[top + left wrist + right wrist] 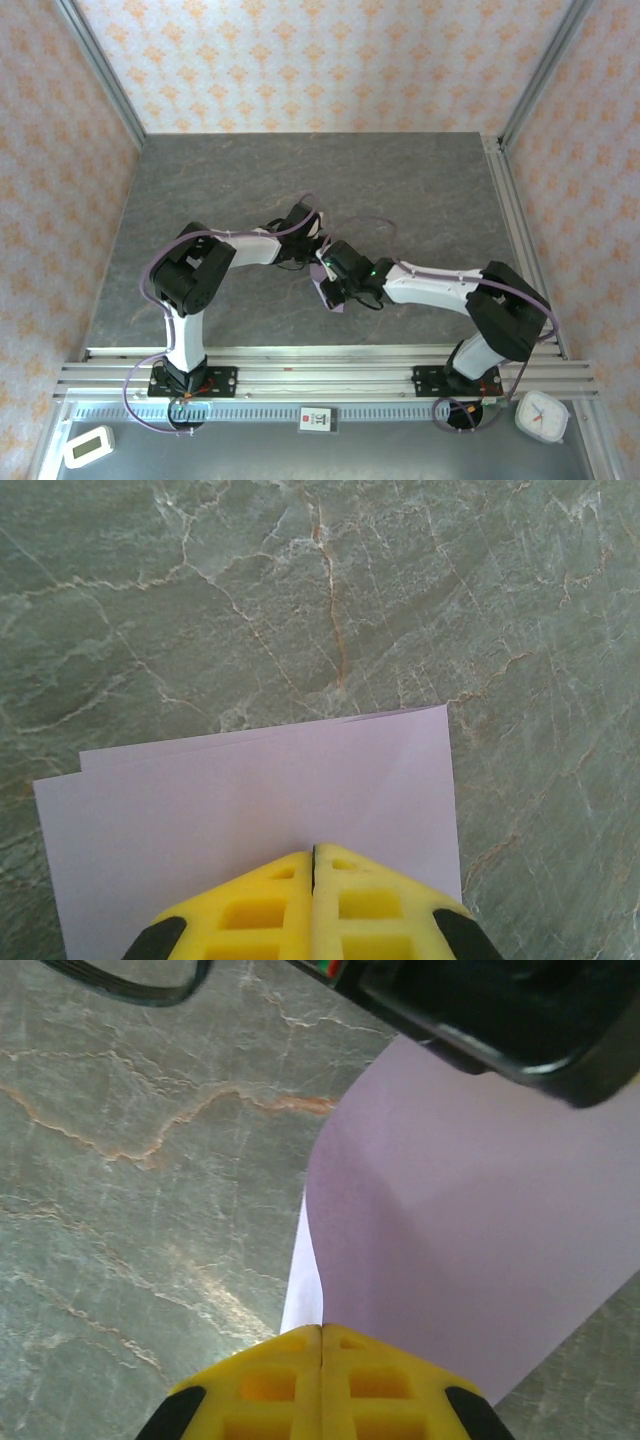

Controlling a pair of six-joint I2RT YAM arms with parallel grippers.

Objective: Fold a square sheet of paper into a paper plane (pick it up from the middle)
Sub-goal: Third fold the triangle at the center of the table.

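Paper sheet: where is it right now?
The paper sheet is near the middle of the table in the top view; the wrist views show the left gripper and the right gripper each shut on an edge of it.

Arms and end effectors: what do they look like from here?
The left arm and right arm have white links, black joint housings and looping lilac cables. The left end effector and right end effector have yellow fingers with square recesses and black sides.

Left gripper [313, 865]: yellow fingertips pressed together, clamping the near part of the sheet [250, 790]. The lilac sheet is doubled over, a second layer's edge showing along its far and left sides. Background: veined grey-green table [300, 600].
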